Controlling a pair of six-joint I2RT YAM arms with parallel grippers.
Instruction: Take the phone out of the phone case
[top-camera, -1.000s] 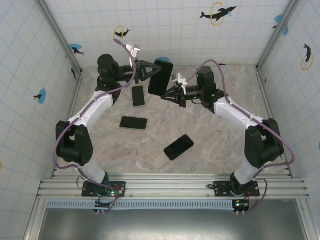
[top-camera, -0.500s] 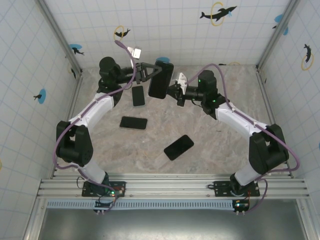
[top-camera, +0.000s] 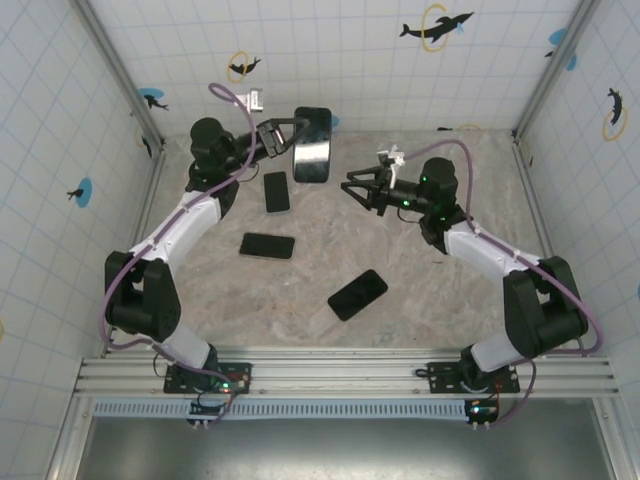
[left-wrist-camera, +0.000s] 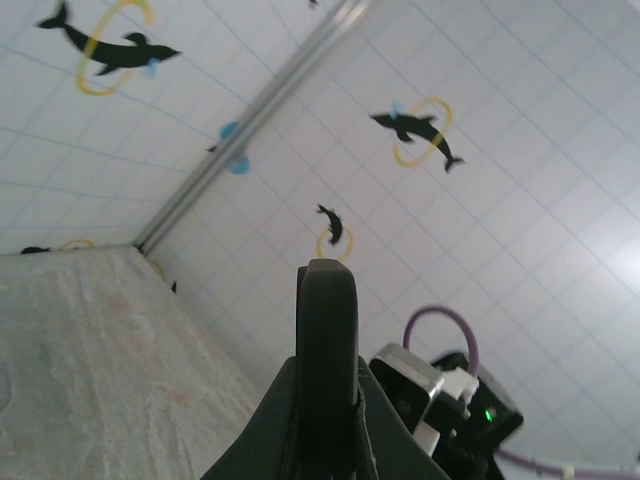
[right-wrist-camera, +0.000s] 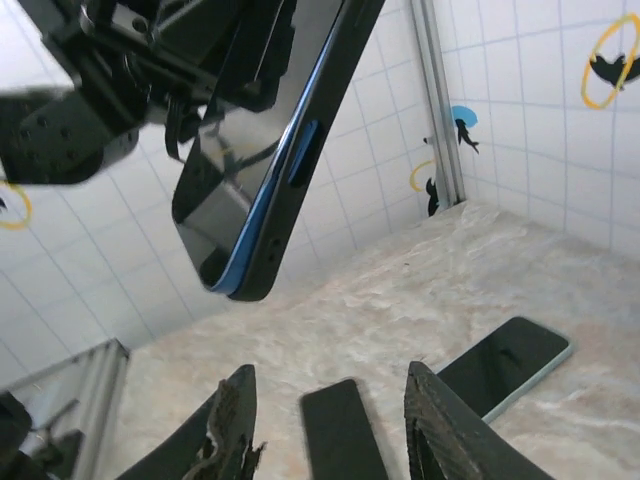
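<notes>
Though aloft in the left gripper (top-camera: 297, 138), phone (top-camera: 313, 148) apart from right gripper (top-camera: 348, 190).

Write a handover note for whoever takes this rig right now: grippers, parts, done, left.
Left gripper: shut on the cased phone, held in the air over the far side of the table.
Right gripper: open, holding nothing, apart from the phone, fingers pointing toward it.
Done: phone lifted. In the right wrist view, its blue edge sits inside the black case, so it is not separated.
Left: the right gripper probably needs to grip the phone and work it out of the case.
Also on the table: three dark flat pieces; cannot tell whether they are phones or cases.
</notes>
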